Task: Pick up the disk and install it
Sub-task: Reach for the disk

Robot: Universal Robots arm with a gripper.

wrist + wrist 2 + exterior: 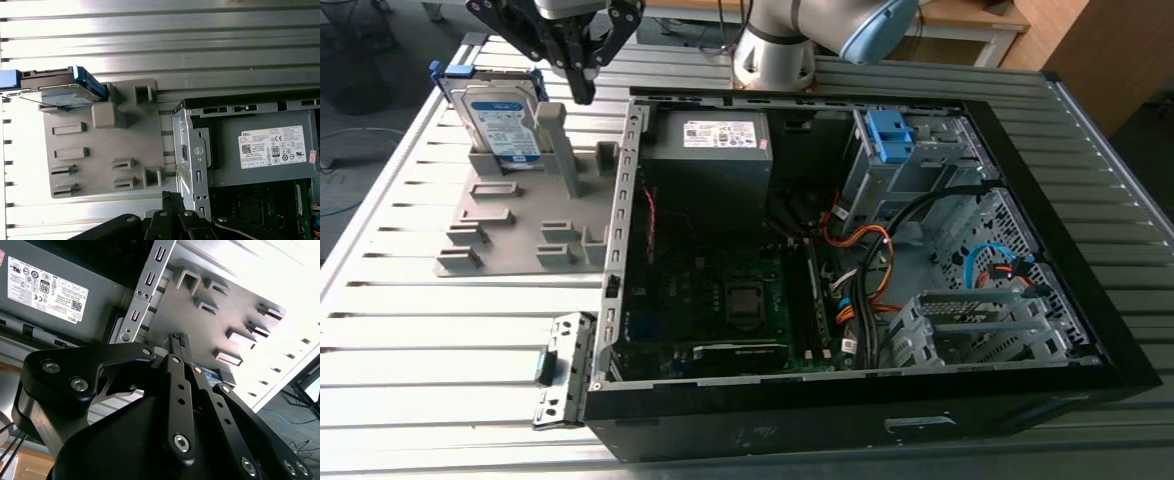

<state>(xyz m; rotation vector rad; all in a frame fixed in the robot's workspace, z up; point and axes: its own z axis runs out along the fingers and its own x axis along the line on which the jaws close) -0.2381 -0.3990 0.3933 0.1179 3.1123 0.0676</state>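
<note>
Disk looked silvery metal, with a glossy paper label and a bright blue plastic frame. Holder was matt grey plastic. Table was ribbed bare metal. Gripper links were matt black.

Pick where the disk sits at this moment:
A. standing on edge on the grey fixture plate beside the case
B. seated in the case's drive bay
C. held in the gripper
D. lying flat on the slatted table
A: the disk stands upright on the grey fixture plate, at the exterior view's left of the open computer case, while the gripper hangs beside it, holding nothing.
</note>
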